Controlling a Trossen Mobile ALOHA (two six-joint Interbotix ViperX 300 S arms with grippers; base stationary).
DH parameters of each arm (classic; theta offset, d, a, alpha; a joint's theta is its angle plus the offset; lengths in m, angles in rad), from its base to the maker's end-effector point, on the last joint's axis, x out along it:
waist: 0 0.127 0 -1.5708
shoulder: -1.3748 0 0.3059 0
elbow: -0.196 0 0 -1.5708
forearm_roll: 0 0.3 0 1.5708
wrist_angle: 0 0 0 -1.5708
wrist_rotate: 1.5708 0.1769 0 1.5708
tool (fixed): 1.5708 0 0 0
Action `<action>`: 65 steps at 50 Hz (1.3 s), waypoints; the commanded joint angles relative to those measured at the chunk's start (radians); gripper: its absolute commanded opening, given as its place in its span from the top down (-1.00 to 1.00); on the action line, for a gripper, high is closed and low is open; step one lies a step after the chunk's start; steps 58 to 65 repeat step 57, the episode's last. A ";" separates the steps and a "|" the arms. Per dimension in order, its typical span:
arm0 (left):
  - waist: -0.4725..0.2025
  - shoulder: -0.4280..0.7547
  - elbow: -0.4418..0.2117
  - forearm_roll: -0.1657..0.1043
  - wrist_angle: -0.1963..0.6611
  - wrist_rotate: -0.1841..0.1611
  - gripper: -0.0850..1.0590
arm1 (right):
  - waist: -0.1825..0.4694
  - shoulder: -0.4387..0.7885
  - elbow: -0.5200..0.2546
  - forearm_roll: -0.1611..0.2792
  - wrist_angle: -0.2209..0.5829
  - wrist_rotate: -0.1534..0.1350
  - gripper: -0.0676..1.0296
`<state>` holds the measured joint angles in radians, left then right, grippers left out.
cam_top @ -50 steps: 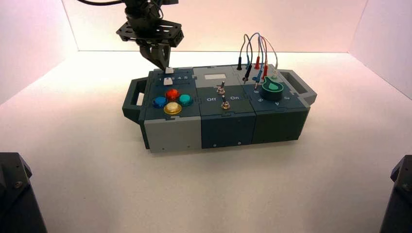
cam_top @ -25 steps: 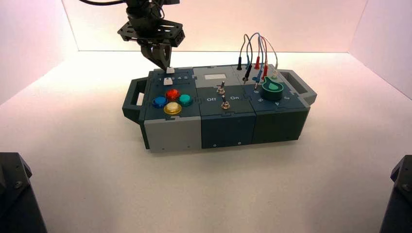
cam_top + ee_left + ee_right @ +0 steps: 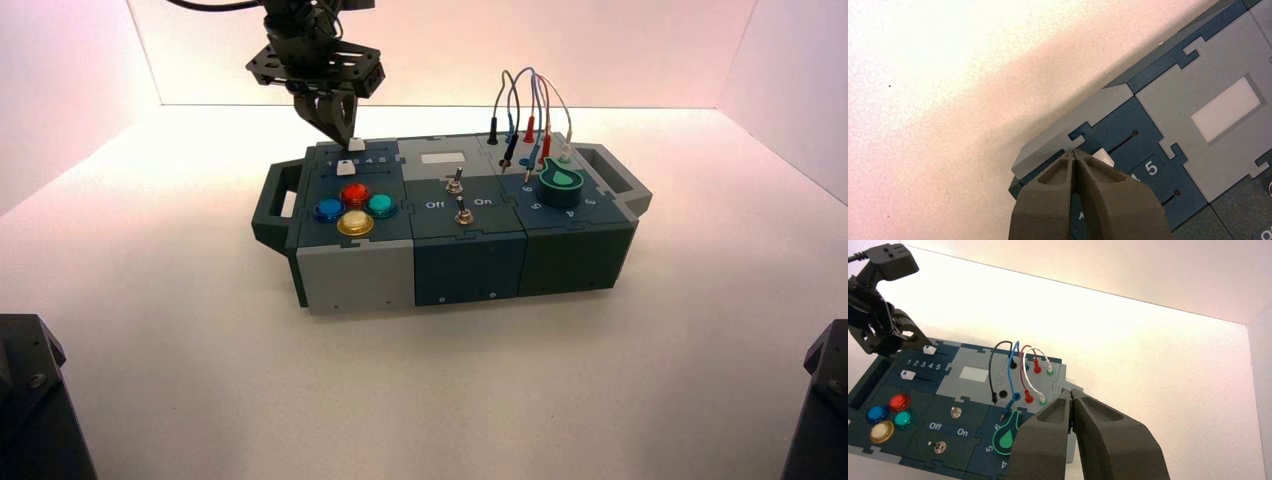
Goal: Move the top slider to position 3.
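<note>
The top slider [image 3: 356,145], a tiny white cube on its dark track, sits at the back edge of the box's left-hand module, just behind the row of small printed digits [image 3: 923,365]; in the right wrist view it lines up roughly with the 3 or 4, though I can't pin it closer than that. The left gripper [image 3: 1075,156] is right against the slider, fingers pressed together into a single wedge, its tip touching or just beside the cube's side that faces the box's left handle [image 3: 280,190]. The second white slider [image 3: 346,167] lies in front of the digits, nearer the coloured round buttons [image 3: 354,194]. The right gripper [image 3: 1071,399] hangs with its fingers closed, well apart from the slider, out of sight in the high view. The risk, as I judge it, is overshoot: a closed tip only pushes, so a firm nudge could carry the cube past 3, or ride up over it.
</note>
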<state>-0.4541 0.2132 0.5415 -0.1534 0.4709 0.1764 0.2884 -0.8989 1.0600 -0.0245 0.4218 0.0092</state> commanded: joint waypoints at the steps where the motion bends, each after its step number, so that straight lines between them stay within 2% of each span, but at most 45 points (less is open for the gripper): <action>1: -0.012 -0.012 -0.020 -0.002 0.002 -0.002 0.91 | -0.006 0.003 -0.020 -0.002 -0.005 0.002 0.92; 16: -0.005 -0.041 0.011 0.011 0.000 0.002 0.91 | -0.005 0.003 -0.021 -0.002 -0.003 0.002 0.92; 27: 0.041 -0.121 0.048 0.012 0.005 0.002 0.91 | -0.005 -0.005 -0.021 0.000 0.002 0.002 0.92; 30: 0.046 -0.147 0.054 0.014 0.014 0.002 0.91 | -0.006 -0.011 -0.020 0.000 0.002 0.002 0.92; 40: 0.031 -0.276 0.067 0.014 0.161 -0.002 0.91 | -0.006 -0.003 -0.021 0.002 0.009 0.011 0.92; 43: 0.023 -0.311 0.078 0.014 0.181 -0.002 0.91 | -0.006 0.006 -0.023 0.003 0.017 0.012 0.92; 53: 0.012 -0.440 0.132 0.012 0.199 -0.009 0.91 | -0.006 0.037 -0.028 0.008 0.038 0.012 0.92; 65: 0.014 -0.460 0.133 0.012 0.198 -0.009 0.91 | -0.005 0.037 -0.028 0.009 0.040 0.012 0.92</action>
